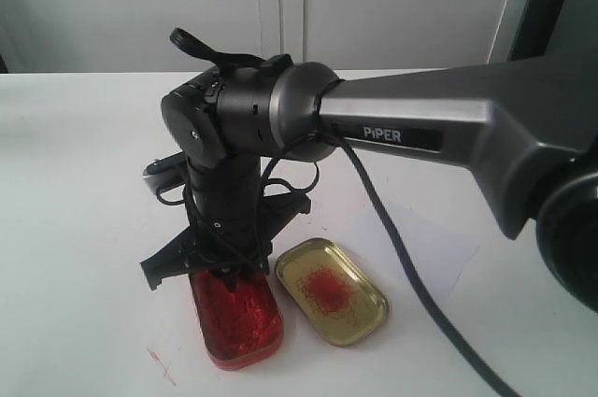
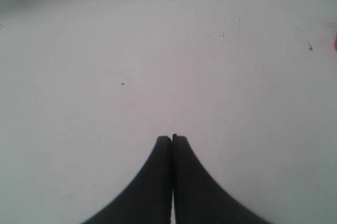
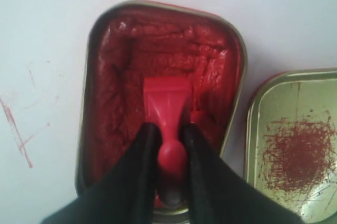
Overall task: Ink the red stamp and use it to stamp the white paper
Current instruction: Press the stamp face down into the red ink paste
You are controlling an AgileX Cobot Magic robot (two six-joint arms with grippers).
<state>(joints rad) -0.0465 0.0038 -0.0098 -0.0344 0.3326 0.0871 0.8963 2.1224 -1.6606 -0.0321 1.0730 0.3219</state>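
Note:
In the right wrist view my right gripper (image 3: 169,130) is shut on the knob handle of the red stamp (image 3: 166,100), whose square base rests down in the red ink paste of the open tin (image 3: 108,76). From the exterior view the same gripper (image 1: 227,264) points straight down into the ink tin (image 1: 235,318), and the stamp is hidden behind the fingers. The white paper (image 1: 411,243) lies flat to the right, behind the gold lid (image 1: 331,289). My left gripper (image 2: 172,138) is shut with nothing in it, over bare white tabletop.
The gold lid (image 3: 295,145) with a red smear lies right beside the ink tin. Red ink marks stain the white table (image 3: 16,129) on the tin's other side. The right arm (image 1: 411,126) stretches across from the right. White cabinet fronts stand behind the table.

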